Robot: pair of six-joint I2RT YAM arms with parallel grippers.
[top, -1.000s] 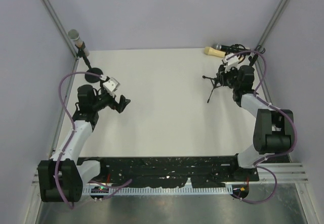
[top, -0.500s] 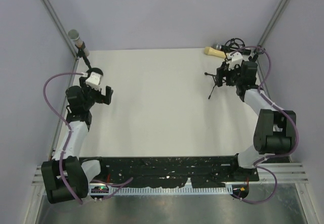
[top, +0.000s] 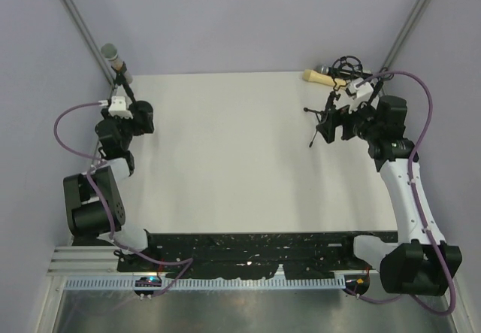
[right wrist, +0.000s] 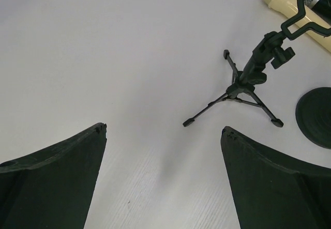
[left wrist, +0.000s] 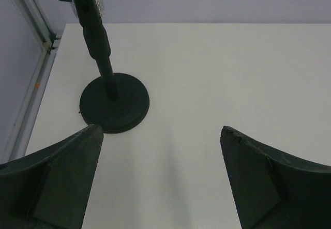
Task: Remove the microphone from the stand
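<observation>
A microphone (top: pixel 113 55) with a grey head sits tilted in a black stand (top: pixel 126 85) at the far left edge of the table. In the left wrist view the stand's pole and round base (left wrist: pixel 114 102) rise just ahead and to the left; the microphone is cut off by the top edge. My left gripper (top: pixel 144 116) (left wrist: pixel 160 131) is open and holds nothing, close beside the base. My right gripper (top: pixel 331 125) (right wrist: pixel 163 130) is open and holds nothing, just short of a small tripod stand (top: pixel 319 119) (right wrist: pixel 243 84).
A cream-handled microphone (top: pixel 319 77) (right wrist: pixel 289 1) lies on the table at the back right. Nearer and to the right of it stands another round-based stand (top: pixel 346 65) (right wrist: pixel 315 116). Metal frame posts (top: pixel 79 17) run along both side walls.
My left arm has folded back to the left, bringing its open gripper up to the stand's base. My right gripper has opened and the right arm has straightened up beside the tripod.
</observation>
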